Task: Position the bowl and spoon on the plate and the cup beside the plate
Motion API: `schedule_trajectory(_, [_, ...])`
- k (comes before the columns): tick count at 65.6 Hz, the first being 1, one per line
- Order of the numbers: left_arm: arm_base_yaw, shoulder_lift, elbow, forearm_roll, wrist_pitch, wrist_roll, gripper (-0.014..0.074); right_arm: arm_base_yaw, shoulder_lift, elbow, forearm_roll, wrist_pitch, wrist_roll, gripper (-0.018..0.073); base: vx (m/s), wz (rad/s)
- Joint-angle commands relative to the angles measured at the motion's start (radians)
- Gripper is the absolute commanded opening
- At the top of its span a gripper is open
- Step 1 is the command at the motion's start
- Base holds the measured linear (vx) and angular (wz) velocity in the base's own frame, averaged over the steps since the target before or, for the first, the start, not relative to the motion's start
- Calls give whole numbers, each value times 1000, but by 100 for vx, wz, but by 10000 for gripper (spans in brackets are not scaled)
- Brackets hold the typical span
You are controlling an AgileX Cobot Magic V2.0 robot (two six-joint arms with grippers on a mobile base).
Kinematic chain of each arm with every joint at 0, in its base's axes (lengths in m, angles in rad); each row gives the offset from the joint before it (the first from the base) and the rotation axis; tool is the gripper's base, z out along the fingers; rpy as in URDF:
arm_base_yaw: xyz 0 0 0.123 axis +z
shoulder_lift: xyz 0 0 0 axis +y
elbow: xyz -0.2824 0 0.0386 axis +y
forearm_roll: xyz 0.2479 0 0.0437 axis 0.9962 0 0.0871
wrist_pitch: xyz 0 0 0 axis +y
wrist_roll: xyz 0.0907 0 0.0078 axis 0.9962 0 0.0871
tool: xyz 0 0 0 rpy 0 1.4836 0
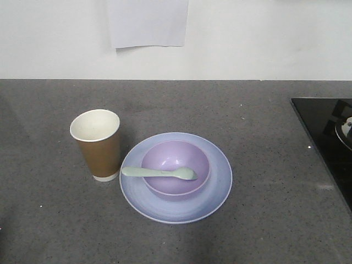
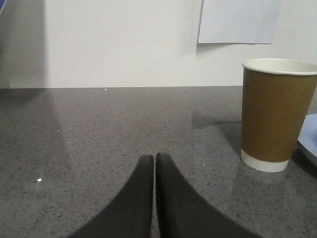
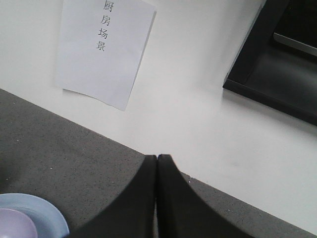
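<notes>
Bench: a dark grey speckled bench (image 1: pixel 264 165) is carrying everything, and its far edge is running along a white wall (image 1: pixel 264 38).
Plate: the plate (image 1: pixel 216 187) is lying flat near the middle of the bench, somewhat closer to the near edge than to the far one.
Bowl: the bowl (image 1: pixel 175 157) is sitting upright inside the plate, roughly centred, with the plate's rim showing all around it.
Spoon: the spoon (image 1: pixel 159 172) is lying across the bowl's left rim, its scoop end resting toward the right side of the bowl and its handle sticking out to the left over the plate, pointing toward the cup.
Cup: the cup (image 1: pixel 98 144) is standing upright on the bench just beside the plate's left edge, mouth up and white inside showing; whether it is touching the plate's rim I cannot tell.
Left pincer: the left pincer (image 2: pixel 155 161) is hovering low over bare bench to the left of the cup, its two dark fingers (image 2: pixel 141 198) pressed together and clenched on nothing.
Right pincer: the right pincer (image 3: pixel 157 159) is pointing toward the far edge and the wall, its fingers (image 3: pixel 173 203) likewise clenched with nothing between them; a slice of plate and bowl is showing at the lower left of its view.
Paper: a white sheet of paper (image 3: pixel 101 49) with printed characters is hanging on the wall.
Black panel: a glossy black panel (image 1: pixel 324 132) is lying at the bench's right edge.
</notes>
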Motion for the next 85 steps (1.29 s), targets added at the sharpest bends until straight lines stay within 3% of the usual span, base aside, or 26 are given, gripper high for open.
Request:
schedule_trajectory(1, [0, -14, -17, -7, -67, -7, -6, -3, -8, -24, -17, -73, -2, -11, 0, 0])
schedule_trajectory(33, [0, -14, -17, -7, -67, -7, -6, -3, -8, -24, -17, -73, -2, -11, 0, 0])
schedule_trajectory(39, [0, -14, -17, -7, -67, -7, -6, -3, -16, 60, 6, -114, -8, -11, 0, 0])
schedule_trajectory(47, [0, -14, -17, -7, -67, -7, -6, -47, -64, 238, 25, -242, -6, -11, 0, 0])
schedule_trajectory(60, [0, -14, -17, -7, -67, -7, -6, -228, -173, 614, 235, -558, -6, -11, 0, 0])
schedule_trajectory(65, [0, -14, -17, -7, -67, -7, -6, -284, -222, 754, 271, -633, -7, -11, 0, 0])
schedule_trajectory(72, [0, -14, -17, -7, -67, -7, -6, -323, -324, 942, 257, -701, -7, -11, 0, 0])
schedule_trajectory(85, [0, -14, -17, -7, -67, -7, -6, -325, -574, 1211, 209, -734, -8, -11, 0, 0])
